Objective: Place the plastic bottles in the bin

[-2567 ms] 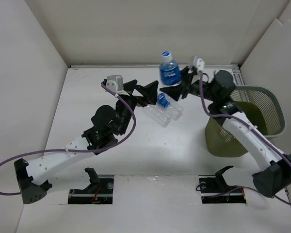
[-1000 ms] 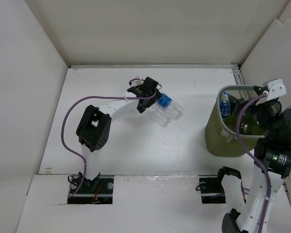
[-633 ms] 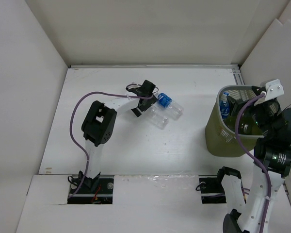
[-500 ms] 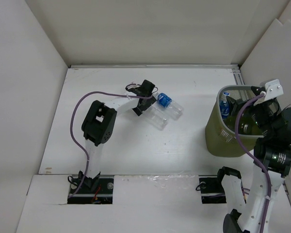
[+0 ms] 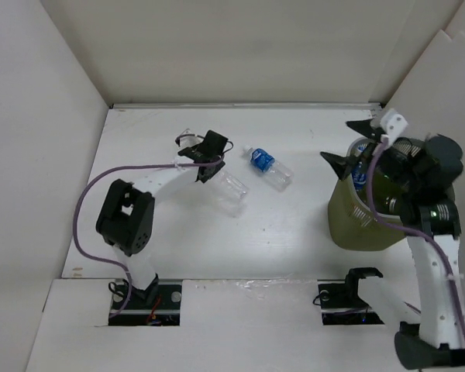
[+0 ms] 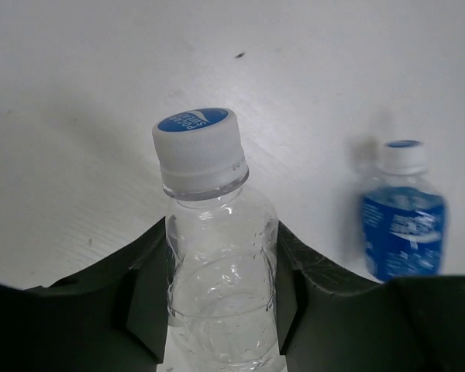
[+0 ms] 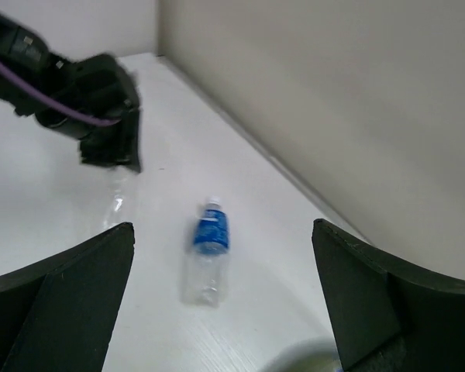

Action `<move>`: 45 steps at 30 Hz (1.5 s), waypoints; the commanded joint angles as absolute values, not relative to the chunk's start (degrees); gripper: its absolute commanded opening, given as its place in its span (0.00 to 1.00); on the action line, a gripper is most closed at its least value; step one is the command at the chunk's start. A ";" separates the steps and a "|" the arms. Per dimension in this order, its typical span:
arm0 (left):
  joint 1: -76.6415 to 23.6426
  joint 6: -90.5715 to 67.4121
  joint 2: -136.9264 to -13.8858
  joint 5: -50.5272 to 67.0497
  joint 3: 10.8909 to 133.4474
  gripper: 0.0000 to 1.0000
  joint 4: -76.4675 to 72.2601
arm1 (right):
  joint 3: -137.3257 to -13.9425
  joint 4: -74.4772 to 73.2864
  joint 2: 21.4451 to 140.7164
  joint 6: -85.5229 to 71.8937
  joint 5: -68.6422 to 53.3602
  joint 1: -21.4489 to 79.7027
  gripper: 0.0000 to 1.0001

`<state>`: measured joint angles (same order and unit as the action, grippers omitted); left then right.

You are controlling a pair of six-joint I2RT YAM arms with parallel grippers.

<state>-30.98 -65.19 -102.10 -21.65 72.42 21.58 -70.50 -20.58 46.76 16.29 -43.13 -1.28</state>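
My left gripper [image 5: 210,157] is shut on a plain clear plastic bottle [image 5: 231,190]. In the left wrist view both fingers press the body of that clear bottle [image 6: 217,271] below its white, blue-topped cap. A second bottle with a blue label [image 5: 266,167] lies on the table to its right, apart from it; the blue-label bottle [image 6: 403,225] [image 7: 209,248] shows in both wrist views. The olive bin [image 5: 356,221] stands at the right with a bottle [image 5: 359,173] showing inside. My right gripper [image 5: 342,143] hangs open and empty over the bin's left rim, facing the table.
White walls close in the table on the left, back and right. The left arm's purple cable [image 5: 85,209] loops over the left part of the table. The right arm's wrist [image 5: 434,167] stands over the bin.
My left gripper shut on the clear bottle and drew it left, away from the blue-label bottle. My right gripper rose out of the bin and swung left toward the table.
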 commanded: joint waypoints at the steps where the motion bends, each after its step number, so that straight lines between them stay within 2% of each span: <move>1: -35.58 -57.33 -92.03 -35.66 77.68 0.00 18.90 | -74.00 -17.49 52.72 20.92 -42.46 9.20 1.00; 5: -40.42 -45.47 -88.25 -45.86 84.37 0.00 14.78 | -73.83 -11.18 59.58 18.82 -40.61 18.00 1.00; 8: -43.50 -33.33 -84.82 -48.77 84.38 0.00 4.33 | -74.17 -5.63 63.62 15.47 -37.63 23.37 1.00; 15: -50.27 -18.12 -75.69 -44.92 77.44 0.00 -16.68 | -77.25 0.26 70.13 12.39 -31.64 30.23 1.00; 25: -52.65 -18.71 -65.05 -32.26 68.65 0.00 -28.73 | -77.26 4.30 76.63 8.53 -26.19 35.42 1.00; 30: -52.65 -19.60 -62.93 -29.44 66.45 0.00 -31.98 | -74.18 17.36 79.97 1.00 -34.16 35.95 1.00; 33: -52.65 -19.60 -62.93 -29.44 65.92 0.00 -32.52 | -72.69 21.70 81.20 -1.49 -35.68 36.47 0.89; 34: -52.65 -19.60 -62.93 -29.44 65.92 0.00 -32.52 | -72.69 21.71 81.21 -1.49 -35.68 37.08 0.75; 35: -52.65 -19.60 -62.93 -29.44 65.92 0.00 -31.82 | -72.69 21.71 81.21 -1.49 -35.68 37.09 0.46; 36: -52.65 -19.60 -62.93 -29.44 66.44 0.00 -31.82 | -72.16 21.71 81.21 -1.49 -35.68 37.09 0.23; 37: -52.65 -19.60 -62.93 -29.44 66.45 0.15 -31.82 | -72.16 21.71 81.21 -1.49 -35.68 36.57 0.11; 38: -52.65 -19.60 -62.93 -29.97 66.45 0.24 -31.29 | -71.55 21.71 80.51 -2.02 -35.68 36.56 0.00; 39: -52.65 -19.60 -62.93 -29.97 66.45 0.35 -31.29 | -70.93 21.71 79.72 -2.02 -35.68 35.00 0.00; 40: -52.65 -19.60 -62.93 -30.49 66.45 0.54 -31.29 | -70.93 21.71 79.11 -2.02 -36.29 34.28 0.00; 41: -52.65 -20.21 -62.93 -30.50 66.45 0.99 -30.51 | -70.23 21.01 77.54 -2.02 -36.30 33.41 0.00; 45: -52.65 -21.44 -63.46 -32.68 68.89 1.00 -25.25 | -69.08 11.47 69.21 1.13 -35.07 26.30 0.00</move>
<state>-52.53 -18.98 -64.77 -32.56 65.49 -25.67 -68.97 14.00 76.93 -1.10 -35.79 30.33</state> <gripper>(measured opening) 0.994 0.581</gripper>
